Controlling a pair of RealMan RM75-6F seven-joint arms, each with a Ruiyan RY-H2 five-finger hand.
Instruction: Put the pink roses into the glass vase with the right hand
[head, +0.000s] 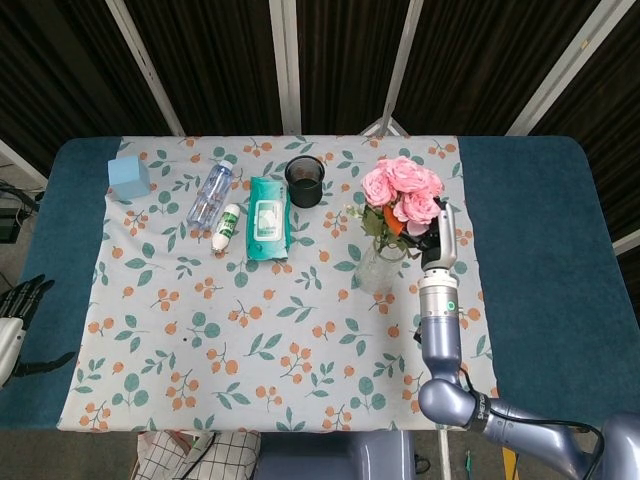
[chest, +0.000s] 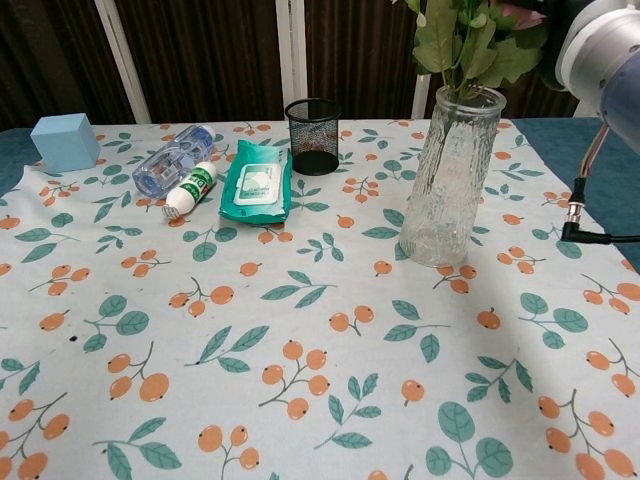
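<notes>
The pink roses (head: 402, 188) stand over the glass vase (head: 376, 266) at the right of the flowered cloth, their stems down inside its mouth. My right hand (head: 434, 236) grips the bunch just right of the blooms, with the forearm rising from below. In the chest view the ribbed vase (chest: 455, 175) stands upright with green rose leaves (chest: 458, 38) above its rim, and my right arm (chest: 603, 48) enters at the top right corner. My left hand (head: 22, 300) lies off the cloth at the far left edge, fingers apart and holding nothing.
Along the back stand a blue cube (head: 129, 178), a lying water bottle (head: 210, 193), a small white bottle (head: 227, 226), a green wipes pack (head: 267, 217) and a black mesh cup (head: 306, 181). A black cable (chest: 598, 237) hangs from my right arm, right of the vase.
</notes>
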